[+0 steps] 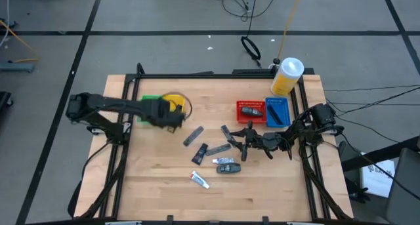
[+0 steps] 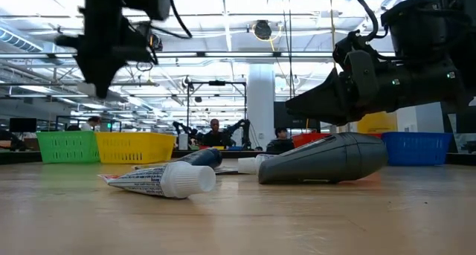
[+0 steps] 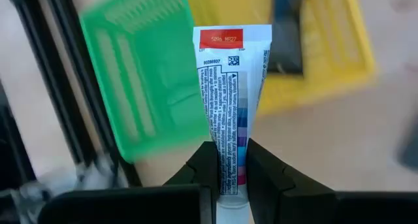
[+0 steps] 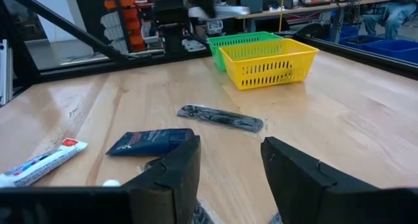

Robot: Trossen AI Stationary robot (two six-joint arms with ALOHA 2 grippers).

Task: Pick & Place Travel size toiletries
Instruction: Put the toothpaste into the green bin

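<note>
Now gripping a white tube (image 3: 230,113) in the closed left gripper (image 3: 231,178) above green basket (image 3: 147,80); right gripper (image 4: 230,168) gaping empty over table (image 4: 339,119).

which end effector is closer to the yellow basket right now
Left. The left end effector hangs right at the yellow basket, gripping a white tube. The right end effector is well off to the basket's right, over the loose toiletries.
</note>
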